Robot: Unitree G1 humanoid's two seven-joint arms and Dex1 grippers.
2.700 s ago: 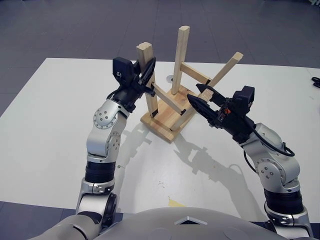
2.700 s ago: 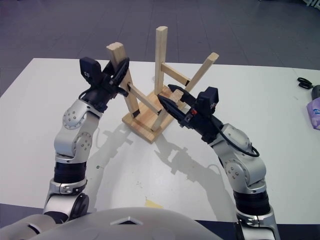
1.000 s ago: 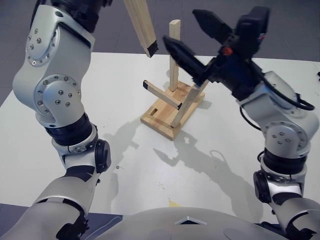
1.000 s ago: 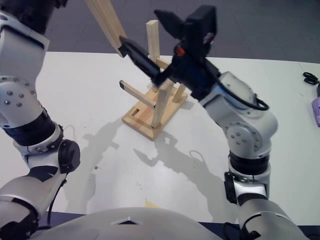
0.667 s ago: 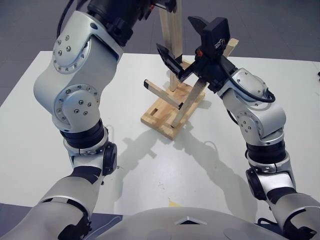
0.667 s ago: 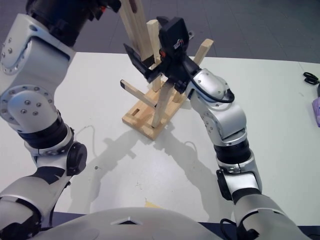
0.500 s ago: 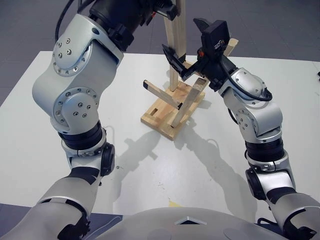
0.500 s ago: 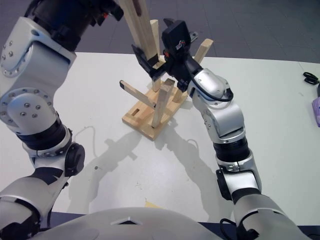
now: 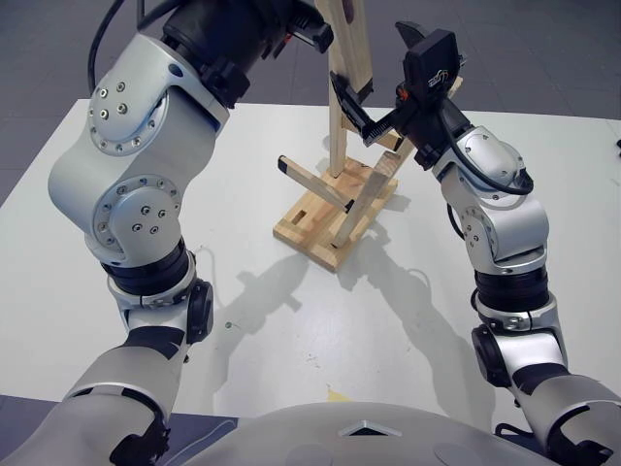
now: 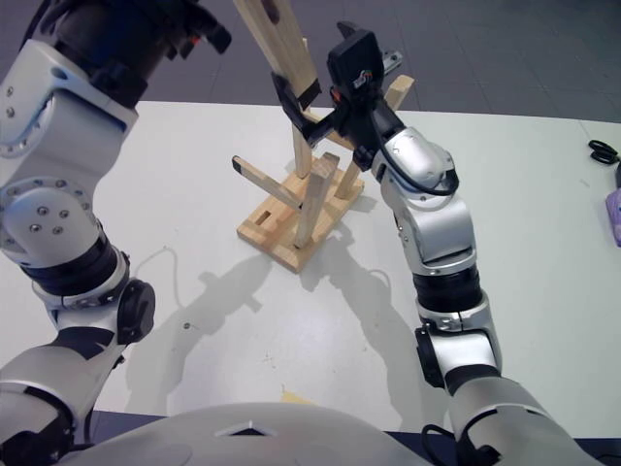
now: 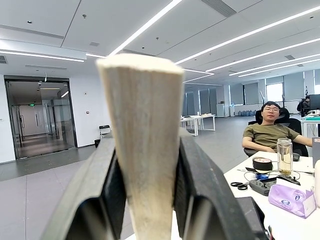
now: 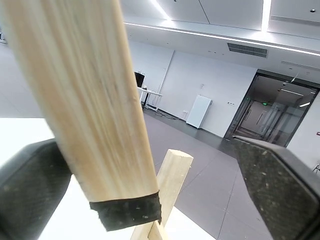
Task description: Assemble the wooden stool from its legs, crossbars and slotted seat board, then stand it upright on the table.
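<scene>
My left gripper (image 9: 318, 25) is raised high above the table, shut on a loose wooden leg (image 9: 347, 53) that hangs down with its black-tipped end lowest. That end sits between the spread fingers of my right gripper (image 9: 378, 73), which is open and not touching it. Below, the slotted seat board (image 9: 312, 231) lies flat on the white table (image 9: 62, 228). An upright leg (image 9: 336, 146), a tilted leg (image 9: 367, 199) and a third leg behind stand on the board. A crossbar (image 9: 310, 181) juts out to the left with a free end.
Scissors (image 10: 602, 150) and a purple pouch (image 10: 613, 218) lie at the table's far right edge. A bottle (image 11: 284, 155) and small items stand near them. Bare tabletop lies in front of and left of the seat board.
My left gripper has pulled one leg off the stool and lifted it high. The right gripper rose from beside the stool, and its open fingers now flank the leg's lower end.
</scene>
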